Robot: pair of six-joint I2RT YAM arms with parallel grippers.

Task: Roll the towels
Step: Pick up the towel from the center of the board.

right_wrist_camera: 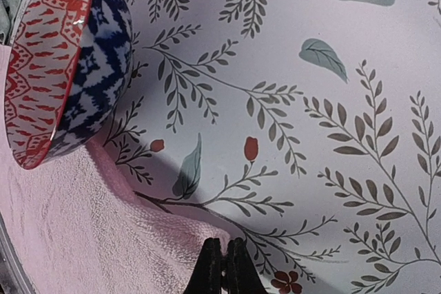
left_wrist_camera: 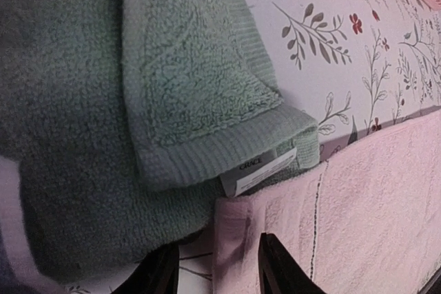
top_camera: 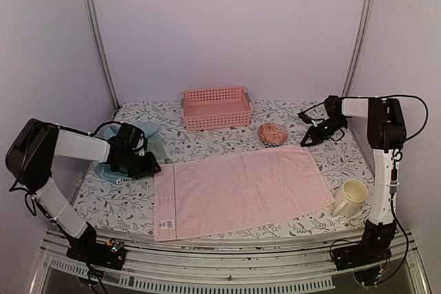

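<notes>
One each: pink towel (top_camera: 241,191), green towel (left_wrist_camera: 103,135), blue towel (top_camera: 148,129), basket (top_camera: 217,94), bowl (top_camera: 273,133), mug (top_camera: 350,197).

A pink towel (top_camera: 241,187) lies flat on the counter (top_camera: 331,163), open above. A patterned bowl (top_camera: 273,133) crowds its far edge, a cream mug (top_camera: 350,197) its near right corner, a heaped green towel (left_wrist_camera: 172,87) its far left corner.

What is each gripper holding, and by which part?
Pink towel: right jaws look shut on its far right corner; left jaws straddle its far left corner, not yet closed.
</notes>
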